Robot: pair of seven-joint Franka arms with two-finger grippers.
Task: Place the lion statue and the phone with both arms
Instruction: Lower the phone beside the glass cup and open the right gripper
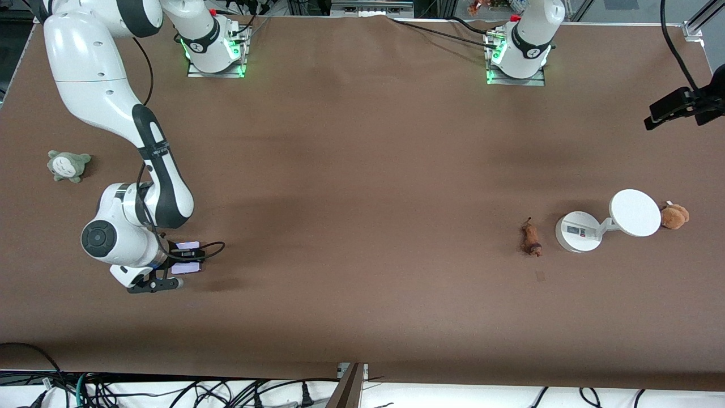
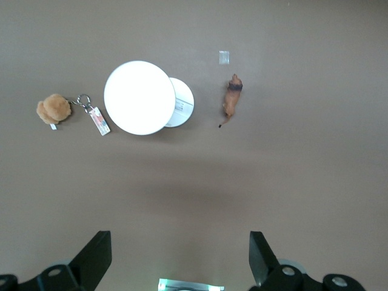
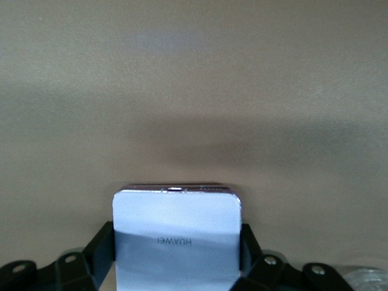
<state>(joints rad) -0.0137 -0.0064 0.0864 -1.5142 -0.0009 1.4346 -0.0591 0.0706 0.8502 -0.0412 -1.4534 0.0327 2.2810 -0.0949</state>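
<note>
Lowest in the front view, at the right arm's end of the table, the right gripper (image 1: 170,271) is clamped on the phone (image 1: 187,258) — a flat, pale lavender slab with rounded corners. Its wrist view shows the phone (image 3: 176,239) pinched by its two long edges between black fingers (image 3: 102,242), a faint maker's name printed across its smooth back. From the front, most of the phone is hidden under the arm's wrist and a looping black cable.

The table (image 1: 362,170) is covered in a matte brown cloth with soft creases.

Toward the left arm's end stands a white stand (image 1: 606,224) with a round base and a tilted disc on a short arm. Just beside the base, on the side toward the right arm, lies the lion statue (image 1: 531,239) — a slender, rough-looking orange-brown figure with a darker end and thin tail, untouched. A fluffy brown plush toy (image 1: 674,216) sits right beside the disc, toward the table's end; the left wrist view shows a key ring and tag (image 2: 96,118) on it.

The left gripper (image 2: 179,257) hangs high over the stand and the lion, fingers spread wide and empty. In the front view only a black piece of it shows at the frame's edge.

A grey-green plush toy (image 1: 68,165) lies farther from the front camera than the phone.
</note>
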